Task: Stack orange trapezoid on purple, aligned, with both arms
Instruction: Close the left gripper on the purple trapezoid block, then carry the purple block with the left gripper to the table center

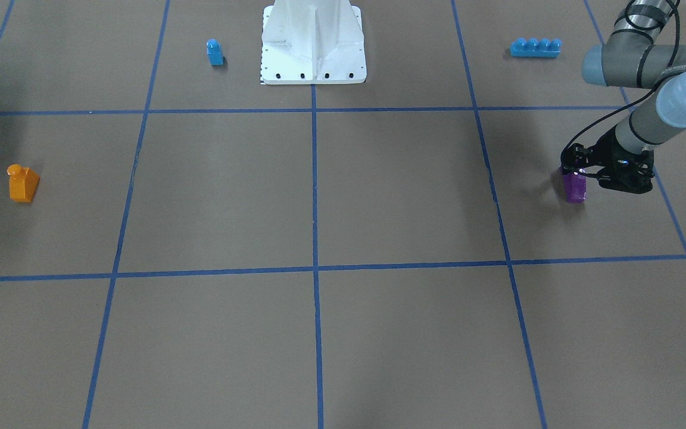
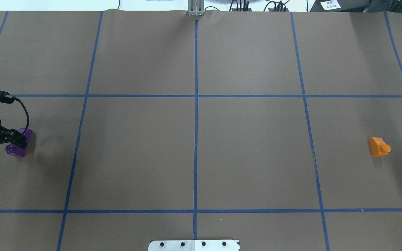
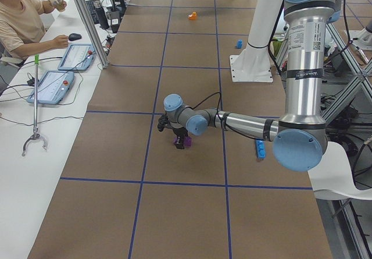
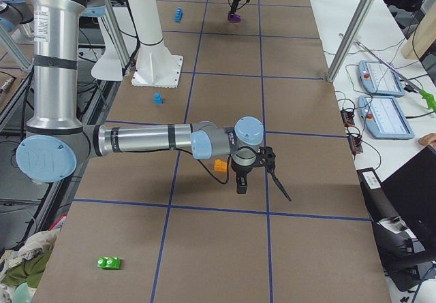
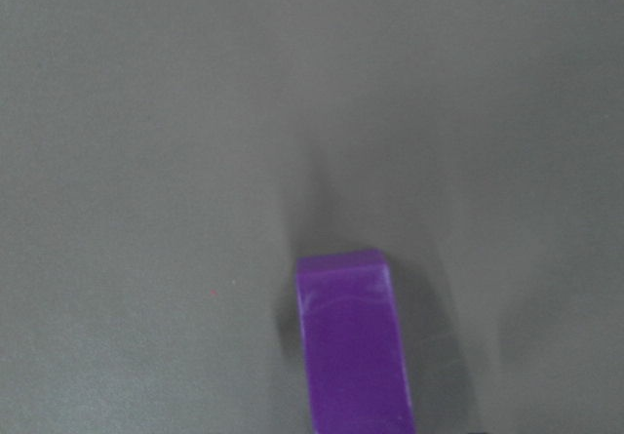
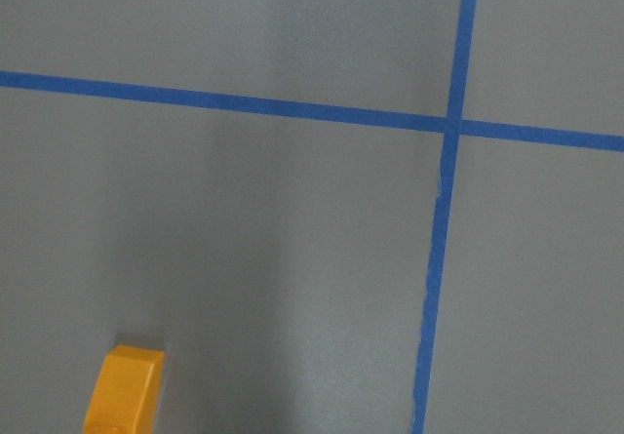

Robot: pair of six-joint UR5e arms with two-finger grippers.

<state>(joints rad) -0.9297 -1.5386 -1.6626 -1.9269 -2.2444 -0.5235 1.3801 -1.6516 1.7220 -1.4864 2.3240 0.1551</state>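
Note:
The purple block [image 1: 574, 189] is at the table's left end, also seen in the overhead view [image 2: 16, 149] and low in the left wrist view [image 5: 353, 346]. My left gripper [image 1: 575, 171] stands over it with its fingers still wide open, just starting to close; it also shows in the overhead view [image 2: 19, 139]. The orange trapezoid [image 1: 22, 183] stands alone at the right end [image 2: 379, 147], stud up. My right gripper [image 4: 242, 180] hovers just beyond it, shown only in the exterior right view, and it is open. The right wrist view shows the orange block [image 6: 124, 388] at its lower left.
A blue single-stud block [image 1: 215, 52] and a blue four-stud brick [image 1: 535, 47] lie near the white robot base [image 1: 313, 44]. A green brick [image 4: 109, 263] lies far off at the right end. Blue tape lines grid the brown table.

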